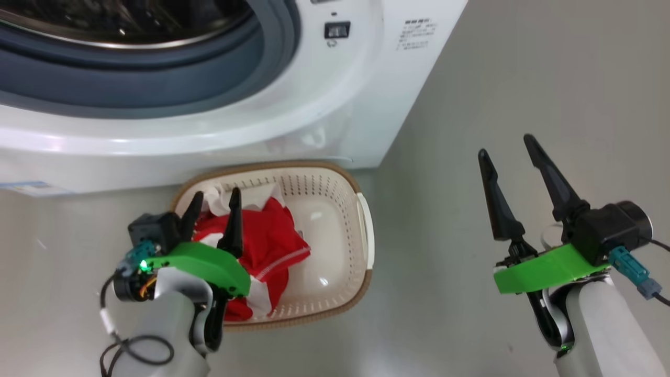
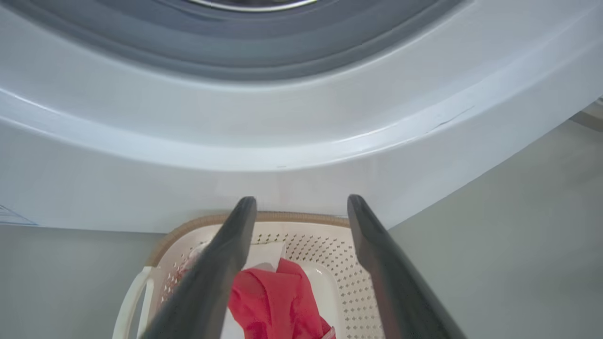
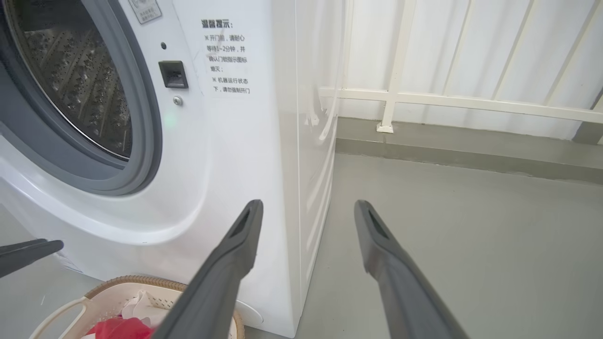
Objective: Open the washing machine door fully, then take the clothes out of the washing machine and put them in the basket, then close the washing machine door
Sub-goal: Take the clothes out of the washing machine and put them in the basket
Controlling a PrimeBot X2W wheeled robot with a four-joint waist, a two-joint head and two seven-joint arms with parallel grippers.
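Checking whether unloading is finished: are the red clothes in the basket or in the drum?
In the basket: the red and white clothes lie heaped in it. The visible part of the drum is bare steel.

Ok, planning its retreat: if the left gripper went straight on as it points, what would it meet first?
Probably the white front of the washing machine, just above the far rim of the basket. The left gripper, open over the clothes, aims there; depth unclear.
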